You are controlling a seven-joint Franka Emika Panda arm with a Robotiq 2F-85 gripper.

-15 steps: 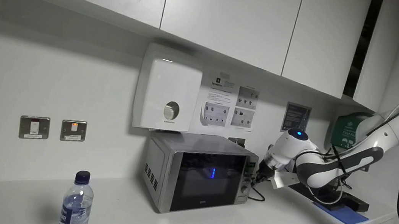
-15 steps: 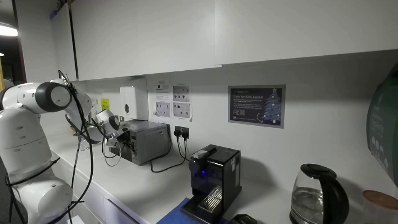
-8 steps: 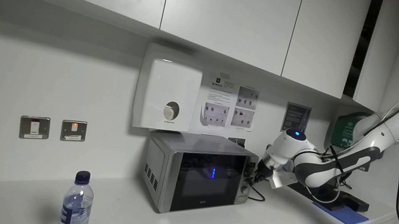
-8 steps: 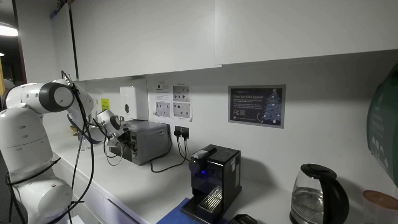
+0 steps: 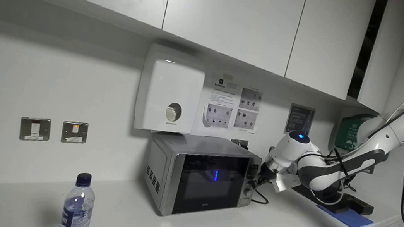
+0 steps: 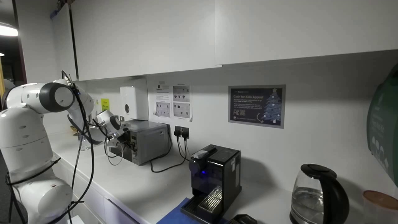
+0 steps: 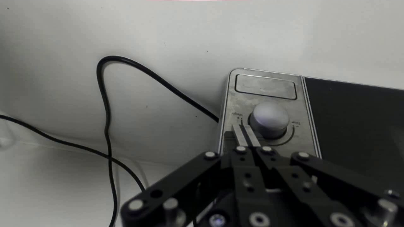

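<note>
A silver microwave (image 5: pixel 198 144) with a dark door stands on the white counter, and it also shows in an exterior view (image 6: pixel 152 141). My gripper (image 7: pixel 242 126) is at its control panel, with its fingers together and nothing seen between them. In the wrist view the fingertips are just beside the round silver knob (image 7: pixel 270 118), over the "Weight +" end of the dial mark. I cannot tell whether they touch the panel. A flat rectangular button (image 7: pixel 265 86) lies past the knob. In an exterior view my gripper (image 5: pixel 258 180) covers part of the panel's edge.
A water bottle (image 5: pixel 78 206) stands at the front left of the counter. A coffee machine (image 6: pixel 217 174) on a blue mat (image 6: pixel 174 213) and a glass kettle (image 6: pixel 311 193) stand further along. Black cables (image 7: pixel 107 119) lie beside the microwave. Cabinets (image 5: pixel 234 16) hang above.
Over the first half second the arm shifted slightly toward the microwave, with the fingers staying almost still at the panel. Since then nothing has visibly moved.
</note>
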